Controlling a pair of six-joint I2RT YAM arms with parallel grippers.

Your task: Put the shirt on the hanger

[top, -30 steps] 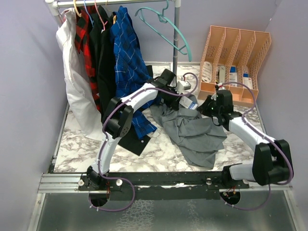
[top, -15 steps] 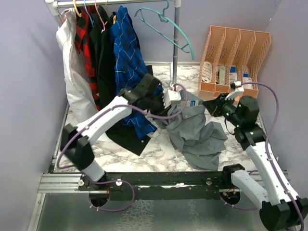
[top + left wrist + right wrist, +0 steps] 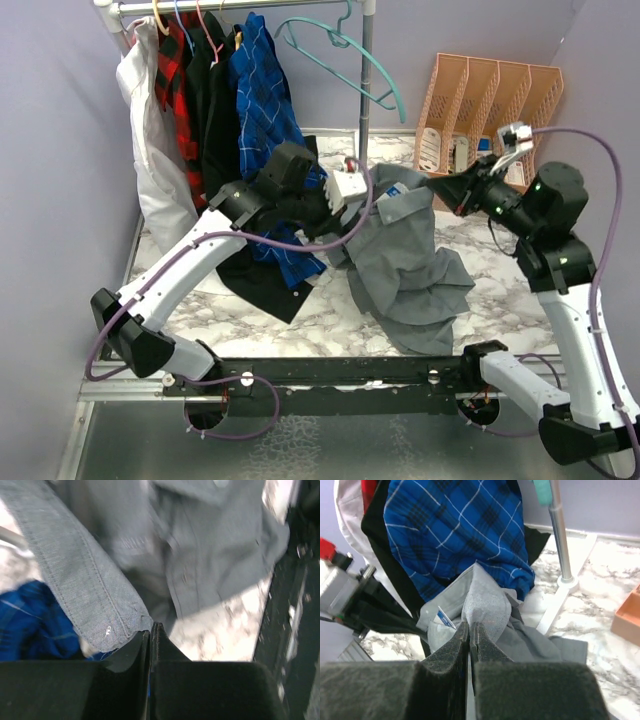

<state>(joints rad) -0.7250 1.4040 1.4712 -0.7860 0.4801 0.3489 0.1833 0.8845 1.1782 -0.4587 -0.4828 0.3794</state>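
Top external: plain grey collared shirt [image 3: 405, 260] part-raised, collar pinched by closed left gripper [image 3: 368, 207] and right gripper [image 3: 437, 187]; thin teal plastic hanger [image 3: 383, 82] bare, threading outstanding

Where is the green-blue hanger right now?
In the top view, the hanger hangs empty on the rack at the back, just right of the blue plaid shirt, crossing the upright pole.
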